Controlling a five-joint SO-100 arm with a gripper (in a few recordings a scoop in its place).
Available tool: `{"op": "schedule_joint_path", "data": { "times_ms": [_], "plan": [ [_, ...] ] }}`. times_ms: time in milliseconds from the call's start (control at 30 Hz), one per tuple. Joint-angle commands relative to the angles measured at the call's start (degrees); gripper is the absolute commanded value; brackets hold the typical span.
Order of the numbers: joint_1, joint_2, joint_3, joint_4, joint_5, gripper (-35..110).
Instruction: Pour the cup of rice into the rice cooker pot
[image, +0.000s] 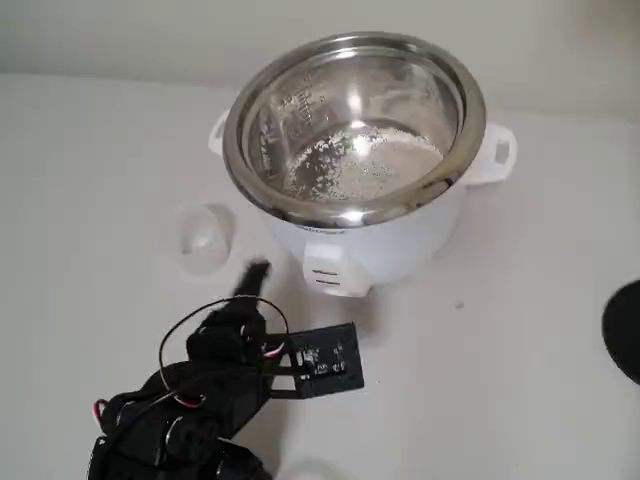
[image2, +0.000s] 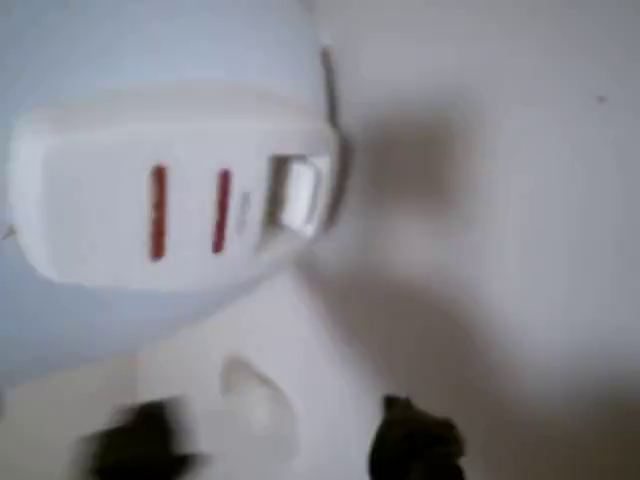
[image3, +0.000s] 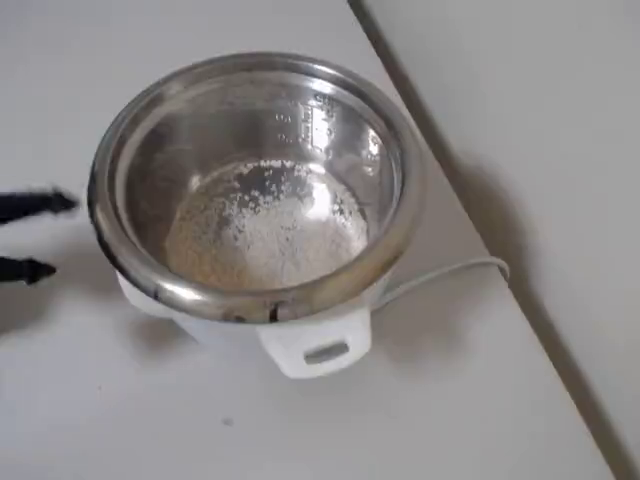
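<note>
The rice cooker pot (image: 354, 125) (image3: 255, 180) is a shiny steel bowl in a white body, and its front panel with two red marks (image2: 190, 210) shows in the wrist view. Rice (image: 360, 160) (image3: 265, 225) covers its bottom. The small translucent cup (image: 205, 238) stands on the table left of the cooker and looks empty. My black gripper (image: 250, 285) (image3: 35, 237) (image2: 275, 445) is open, holding nothing, just right of and below the cup in the fixed view. A faint whitish shape (image2: 255, 400), probably the cup, lies between my blurred fingertips.
A white cord (image3: 450, 270) runs from the cooker toward the table's edge (image3: 480, 200) in the overhead view. A dark round object (image: 625, 330) sits at the right edge of the fixed view. Handles (image: 497, 152) stick out from the cooker's sides.
</note>
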Motion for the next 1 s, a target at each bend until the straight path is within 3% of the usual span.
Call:
{"op": "schedule_joint_path", "data": {
  "times_ms": [0, 267, 967],
  "plan": [
    [-0.09, 0.62, 1.41, -0.09, 0.88, 0],
    [-0.53, 0.62, 11.69, -2.72, 5.54, 0],
    [4.22, 0.62, 11.87, -2.72, 7.73, 0]
  ]
}}
